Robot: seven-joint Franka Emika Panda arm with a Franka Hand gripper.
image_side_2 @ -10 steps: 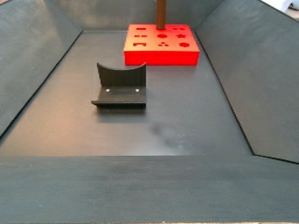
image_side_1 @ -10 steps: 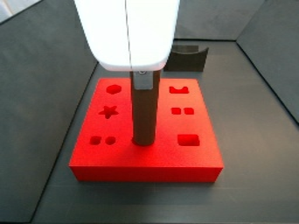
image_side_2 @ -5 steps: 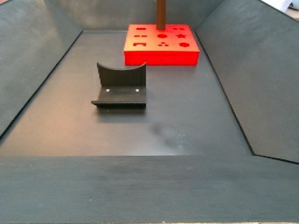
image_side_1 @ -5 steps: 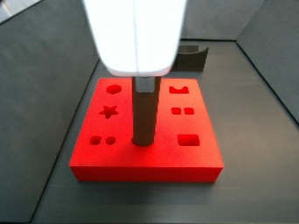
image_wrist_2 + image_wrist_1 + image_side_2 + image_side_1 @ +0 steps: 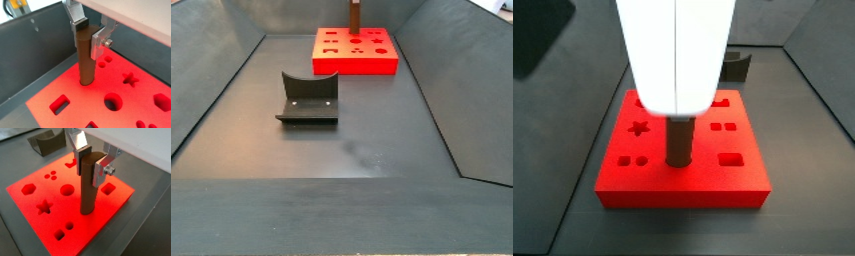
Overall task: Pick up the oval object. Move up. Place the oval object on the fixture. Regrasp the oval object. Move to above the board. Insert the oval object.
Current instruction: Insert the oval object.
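the gripper [image 5: 91, 159] hangs over the red board [image 5: 30, 208], its silver fingers [image 5: 101, 168] pinching the top of the brown oval object [image 5: 87, 185], which stands upright with its lower end in a cut-out midway along one edge of the board. in a side view the dark fixture [image 5: 307, 98] sits left of centre on the grey floor [image 5: 372, 150], well apart from the board in the upper middle.

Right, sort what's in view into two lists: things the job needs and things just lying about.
Job:
- oval object, upright, lower end in a cut-out of the board
- board
- gripper, above the board, shut on the oval object
- fixture, on the floor, apart from the board

Lying about:
- nothing loose shows; only the grey bin walls
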